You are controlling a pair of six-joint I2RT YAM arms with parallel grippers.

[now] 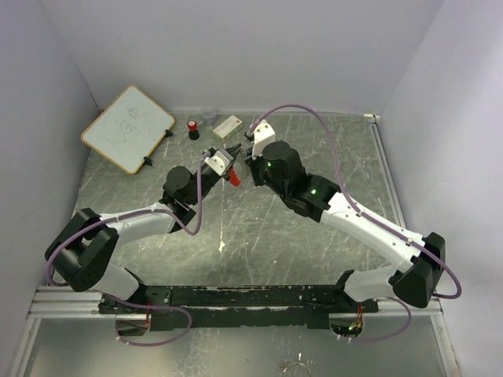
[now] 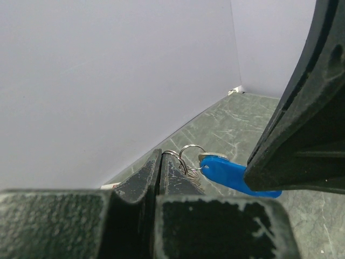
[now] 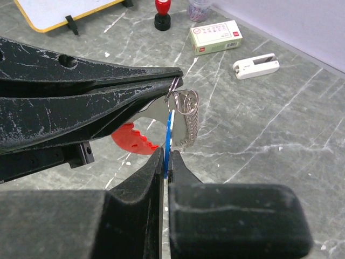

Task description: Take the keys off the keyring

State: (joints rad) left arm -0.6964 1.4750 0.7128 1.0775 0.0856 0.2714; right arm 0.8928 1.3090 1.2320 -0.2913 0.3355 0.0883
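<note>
Both grippers meet above the table's far middle. My left gripper (image 1: 225, 162) is shut on a thin silvery ring (image 2: 173, 157) of the bunch; its fingertips (image 2: 160, 159) pinch the ring's edge. My right gripper (image 3: 167, 155) is shut on the blue-headed key (image 3: 169, 135), also seen in the left wrist view (image 2: 229, 174). Silvery keys and coiled rings (image 3: 186, 116) hang between the two grippers. The red keyring (image 3: 131, 141) hangs below the left gripper's fingers (image 3: 108, 91), and shows in the top view (image 1: 234, 178). All of it is held off the table.
A whiteboard on feet (image 1: 127, 127) stands at the back left. A red-and-black hand stamp (image 1: 192, 128), a clear jar (image 1: 208, 115), a white box (image 3: 216, 38) and a white block (image 3: 256, 66) sit near the back wall. Walls close off three sides.
</note>
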